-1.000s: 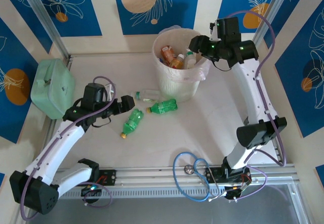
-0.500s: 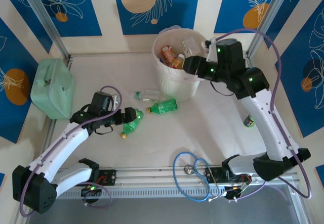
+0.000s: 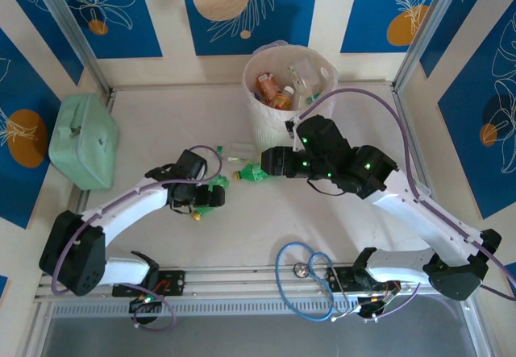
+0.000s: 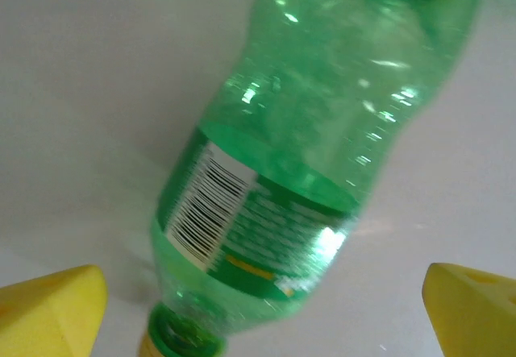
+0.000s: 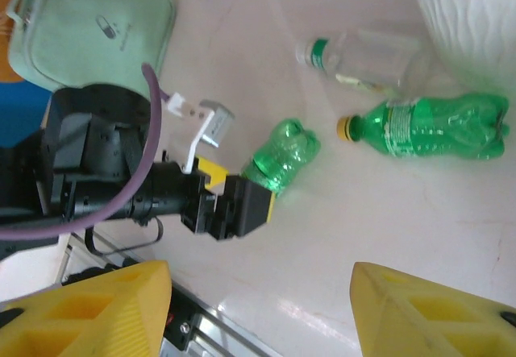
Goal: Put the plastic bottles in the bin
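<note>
The bin (image 3: 270,127) is standing far back. The left gripper (image 4: 266,305), jaws spread wide, is straddling the neck end of a green bottle (image 4: 306,147) lying flat, long axis running between the jaws, cap pointing wristward. The right gripper (image 5: 258,309), half spread and empty, is hovering near a second green bottle (image 5: 435,127).

Site: robot test cell, lab type | Enclosure: white table (image 3: 266,220) was fenced by aluminium posts (image 3: 426,33) and blue leaf-print panels (image 3: 282,10) | Rig: left arm (image 3: 121,212) and right arm (image 3: 411,208) were bolted to a slotted rail (image 3: 242,280) | Loose item: a blue stethoscope (image 3: 278,270) was coiled by the bases
</note>
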Available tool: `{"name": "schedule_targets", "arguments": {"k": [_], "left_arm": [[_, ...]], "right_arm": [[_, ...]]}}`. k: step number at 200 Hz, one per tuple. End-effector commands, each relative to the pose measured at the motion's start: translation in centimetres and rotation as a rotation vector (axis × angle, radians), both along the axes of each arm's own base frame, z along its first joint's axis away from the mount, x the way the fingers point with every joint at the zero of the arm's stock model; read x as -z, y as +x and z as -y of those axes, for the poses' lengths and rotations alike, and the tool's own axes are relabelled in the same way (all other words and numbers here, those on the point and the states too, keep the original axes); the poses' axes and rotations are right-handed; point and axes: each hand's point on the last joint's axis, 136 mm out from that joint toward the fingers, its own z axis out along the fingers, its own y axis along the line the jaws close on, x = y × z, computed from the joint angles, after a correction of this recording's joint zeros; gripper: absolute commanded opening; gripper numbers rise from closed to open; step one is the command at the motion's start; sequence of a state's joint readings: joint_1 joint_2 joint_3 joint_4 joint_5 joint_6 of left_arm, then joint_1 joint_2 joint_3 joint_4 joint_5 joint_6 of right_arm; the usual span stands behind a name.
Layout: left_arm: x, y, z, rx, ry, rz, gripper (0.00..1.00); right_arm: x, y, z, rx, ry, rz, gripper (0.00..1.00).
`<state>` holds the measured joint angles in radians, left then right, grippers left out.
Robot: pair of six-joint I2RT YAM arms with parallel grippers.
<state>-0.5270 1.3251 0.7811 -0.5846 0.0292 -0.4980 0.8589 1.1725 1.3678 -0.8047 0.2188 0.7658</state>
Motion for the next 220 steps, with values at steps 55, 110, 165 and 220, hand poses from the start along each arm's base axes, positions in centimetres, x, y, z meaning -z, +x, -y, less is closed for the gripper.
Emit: {"name": "schedule_targets", "arguments": {"k": [55, 110, 165, 220], "left_arm": [[1.4, 5.2, 1.7, 0.054, 0.086, 0.048, 0.97], [2.7, 6.5, 2.5, 0.069, 0.111, 0.003, 0.82], [1.9, 6.0, 2.4, 0.022, 0.090, -0.005, 0.66], [-6.1, 5.8, 1.7, -0.095, -0.035, 0.150, 0.59]], "right_arm": [[0.7, -0.3, 0.2, 0.060, 0.042, -0.026, 0.62], [1.0, -0.6, 0.7, 0.066, 0.043, -0.033, 0.62], [1.4, -0.9, 0.5, 0.060, 0.038, -0.045, 0.62], [1.7, -1.5, -1.5, -0.003, 0.024, -0.044, 0.61]]}}
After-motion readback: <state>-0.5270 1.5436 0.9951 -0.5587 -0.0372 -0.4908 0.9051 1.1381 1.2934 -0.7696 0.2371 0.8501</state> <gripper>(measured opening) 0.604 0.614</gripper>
